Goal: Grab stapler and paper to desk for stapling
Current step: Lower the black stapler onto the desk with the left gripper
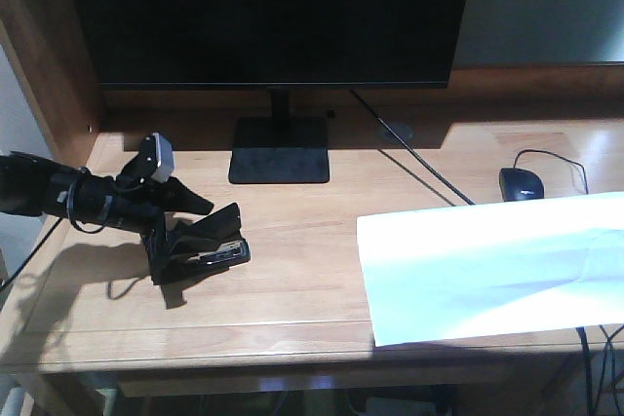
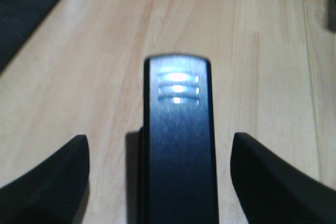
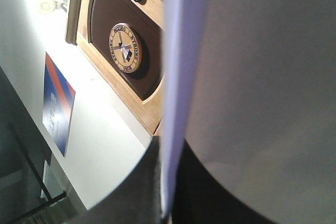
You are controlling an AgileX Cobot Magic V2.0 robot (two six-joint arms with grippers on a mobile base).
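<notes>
Black metal fills about half the gap between my left fingers (image 2: 58, 177). The stapler (image 2: 178, 145) lies lengthwise inside my left gripper (image 2: 160, 145), its ribbed end pointing away from my wrist, and it rests on the light-wood desk (image 2: 94, 66). That gripper stands wide open and has hold of nothing. Bare wood shows on both sides of the stapler, though the stapler sits nearer one pad than the other.

My right gripper (image 3: 167, 203) looks pinched on the paper (image 1: 487, 270). In its wrist view the sheet runs edge-on between two dark pads and I see no gap there. From the front, the sheet spreads over the desk well off to the right of my left fingers and runs out of view on its far side.

I judge the stapler to be at the desk and the sheet to be lifted now, with the stapling alignment left to do. If I close on the stapler, I should first shift sideways until it is centred. Otherwise the nearer pad will meet it first and shove it across the smooth wood. I should squeeze low on the flanks, not on the springy top arm.

If I back off instead, I should pull straight along the stapler's length so neither pad clips it. My right pinch should stay firm and level, so the sheet slides toward the stapler without buckling. The mouse (image 1: 521, 183) and its cable lie beyond the sheet.
</notes>
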